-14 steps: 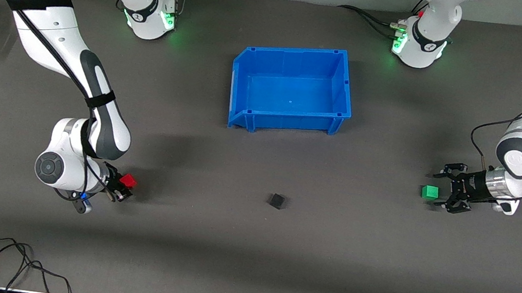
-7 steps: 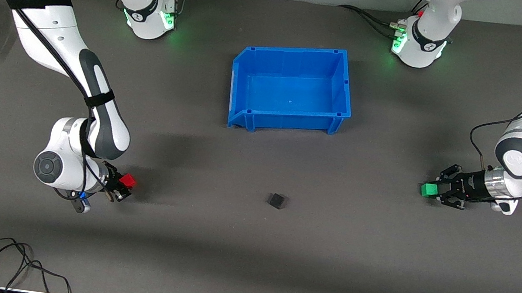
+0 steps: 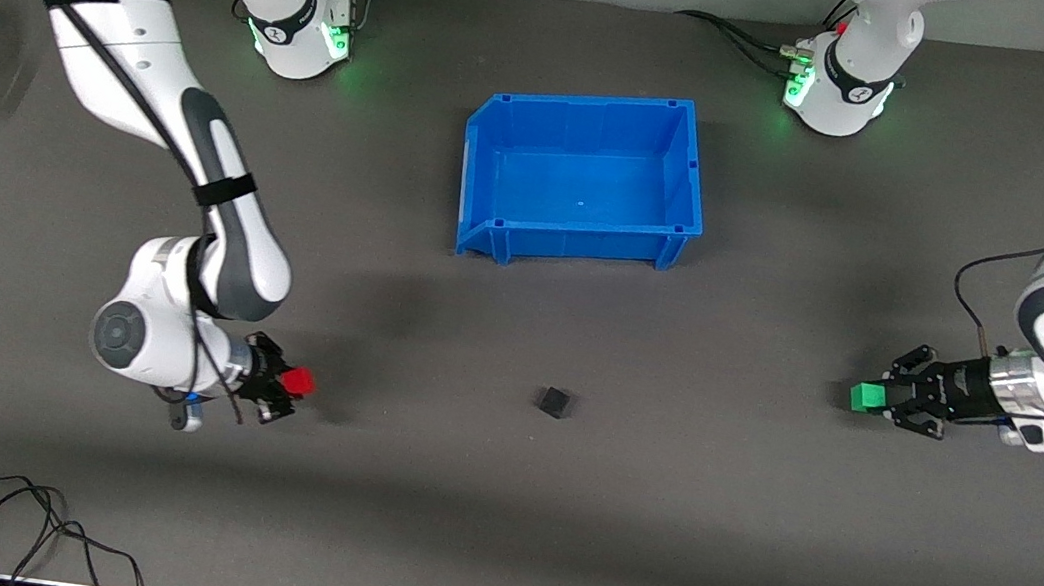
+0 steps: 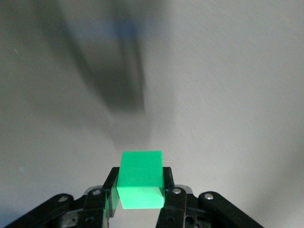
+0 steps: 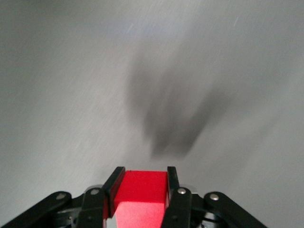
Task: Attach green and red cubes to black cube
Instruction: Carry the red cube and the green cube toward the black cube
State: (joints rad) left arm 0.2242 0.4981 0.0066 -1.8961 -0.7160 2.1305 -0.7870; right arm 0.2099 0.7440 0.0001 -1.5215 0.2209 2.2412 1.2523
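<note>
Between both loaded grippers, black cube, blue bin farther off

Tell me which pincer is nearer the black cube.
Right. The right pincer, shut on the red cube, is closer to the black cube; the left pincer, shut on the green cube, is farther away.

Even, fairly bright overhead light fills the front view; soft shadows spread on the grey table on the inner side of each arm. Green lamps glow at both bases. In both wrist views the tabletop is streaked with motion blur and smeared dark shadows.
</note>
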